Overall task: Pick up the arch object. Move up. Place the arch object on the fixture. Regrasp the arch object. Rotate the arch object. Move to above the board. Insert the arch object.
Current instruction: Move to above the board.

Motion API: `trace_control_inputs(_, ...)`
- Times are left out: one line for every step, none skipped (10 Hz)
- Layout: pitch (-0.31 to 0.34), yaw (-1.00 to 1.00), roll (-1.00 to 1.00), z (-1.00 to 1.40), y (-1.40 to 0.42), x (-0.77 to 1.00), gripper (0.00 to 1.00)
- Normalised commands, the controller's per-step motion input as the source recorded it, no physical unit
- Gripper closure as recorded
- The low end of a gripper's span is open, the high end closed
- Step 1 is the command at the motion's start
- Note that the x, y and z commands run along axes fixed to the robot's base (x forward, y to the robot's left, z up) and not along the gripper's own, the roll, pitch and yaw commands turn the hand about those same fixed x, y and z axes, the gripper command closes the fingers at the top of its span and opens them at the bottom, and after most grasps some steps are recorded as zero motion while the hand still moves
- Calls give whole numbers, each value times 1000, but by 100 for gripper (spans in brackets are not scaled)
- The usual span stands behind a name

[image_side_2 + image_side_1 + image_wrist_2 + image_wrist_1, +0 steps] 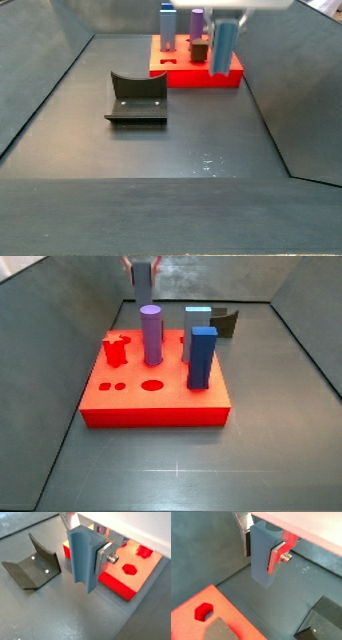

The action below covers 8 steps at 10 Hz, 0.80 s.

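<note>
Gripper [85, 551]: in the air, jaws closed on the arch object [81, 562].
Arch object: seems light, stiff, smooth; grip the flat sides.
Fixture [33, 562]: empty.

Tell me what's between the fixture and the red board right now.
In a wrist view the arch object, gripped in the hand, hangs between the fixture and the board; beneath it the grey floor is bare.

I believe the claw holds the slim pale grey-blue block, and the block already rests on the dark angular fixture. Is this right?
Not quite. The claw does hold the slim pale grey-blue block, but the block does not rest on the dark angular fixture. It is held apart from it, and the fixture has nothing on it. A wrist view shows this.
</note>
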Motion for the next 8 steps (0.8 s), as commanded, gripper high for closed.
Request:
trace_control_inputs(29, 36, 174, 1000, -114, -73, 100)
trace_control_inputs(33, 35, 156, 1000, -104, -68, 100)
trace_control_inputs(40, 36, 144, 1000, -99, -62, 100)
trace_control_inputs(51, 38, 132, 1000, -96, -53, 100)
trace_control_inputs(62, 39, 118, 1000, -89, -40, 100)
trace_control_inputs(80, 38, 100, 964, -74, -21, 100)
trace_control_inputs(83, 38, 85, 790, -50, -8, 100)
trace_control_inputs(83, 39, 72, 618, -31, 4, 100)
